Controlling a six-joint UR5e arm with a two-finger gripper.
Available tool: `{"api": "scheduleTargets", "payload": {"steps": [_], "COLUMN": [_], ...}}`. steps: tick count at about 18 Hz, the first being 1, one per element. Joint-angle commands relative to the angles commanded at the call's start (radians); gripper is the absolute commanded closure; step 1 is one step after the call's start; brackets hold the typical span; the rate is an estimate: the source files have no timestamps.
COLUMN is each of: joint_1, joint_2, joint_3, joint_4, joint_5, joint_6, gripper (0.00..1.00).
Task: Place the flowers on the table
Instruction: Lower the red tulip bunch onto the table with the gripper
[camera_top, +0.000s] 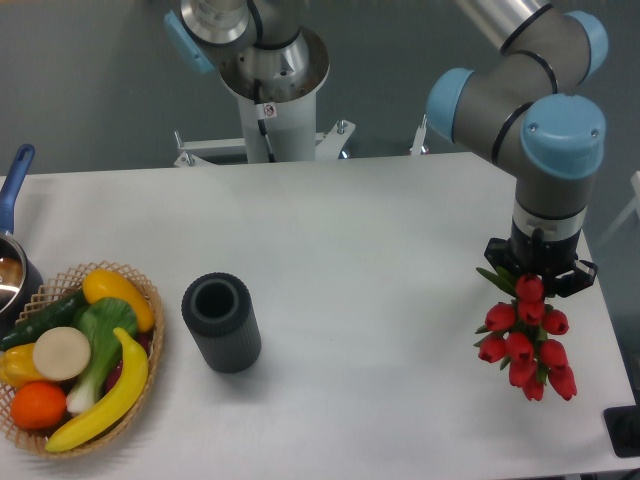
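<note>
The flowers (526, 342), a small bunch of red tulip buds with green leaves, are at the right side of the white table (380, 240). My gripper (538, 276) points straight down over the stem end of the bunch. Its fingers are hidden behind the wrist and the buds, so I cannot tell how the jaws stand. The buds fan out toward the camera below the gripper. I cannot tell whether the bunch rests on the tabletop or hangs just above it.
A dark grey ribbed cylinder vase (221, 322) stands upright left of centre. A wicker basket (150, 300) of colourful fruit and vegetables sits at the front left. A pot with a blue handle (14, 180) is at the left edge. The robot base (268, 90) stands behind the table.
</note>
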Motion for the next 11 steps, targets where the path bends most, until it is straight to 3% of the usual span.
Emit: {"api": "scheduleTargets", "payload": {"steps": [8, 11], "joint_1": [-0.031, -0.052], "joint_2": [-0.029, -0.069], "joint_3": [-0.009, -0.021], "joint_4": [0.002, 0.005], "joint_5": [0.002, 0.009], "joint_6": [-0.021, -0.025], "gripper": [0.67, 0.67]}}
